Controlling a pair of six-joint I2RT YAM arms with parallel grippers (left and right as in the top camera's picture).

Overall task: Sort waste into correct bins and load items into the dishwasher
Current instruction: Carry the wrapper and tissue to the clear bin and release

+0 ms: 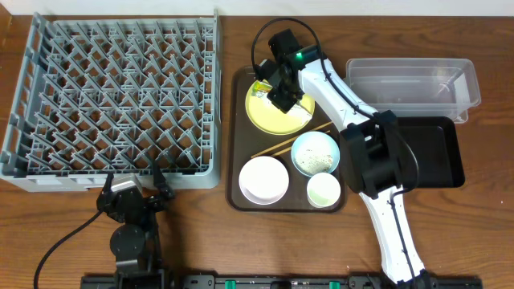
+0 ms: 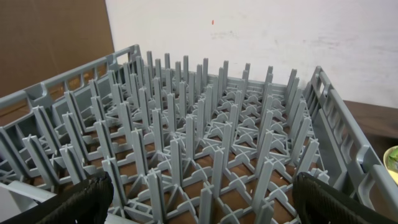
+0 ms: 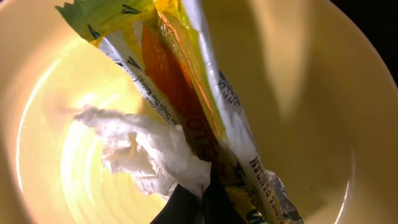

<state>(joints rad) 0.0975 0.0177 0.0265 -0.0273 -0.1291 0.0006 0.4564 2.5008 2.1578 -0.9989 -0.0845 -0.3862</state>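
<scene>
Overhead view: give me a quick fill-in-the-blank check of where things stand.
The tissue and wrapper lie in the ___ plate.
The crumbs sit in the light ___ bowl.
The right gripper, above the plate, is ___.
The left gripper, facing the rack, is ___.
Missing: yellow; blue; shut; open.

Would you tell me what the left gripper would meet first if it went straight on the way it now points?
Probably the white wall behind the grey dish rack, its pegs below the path of the left gripper; depth is unclear.
</scene>
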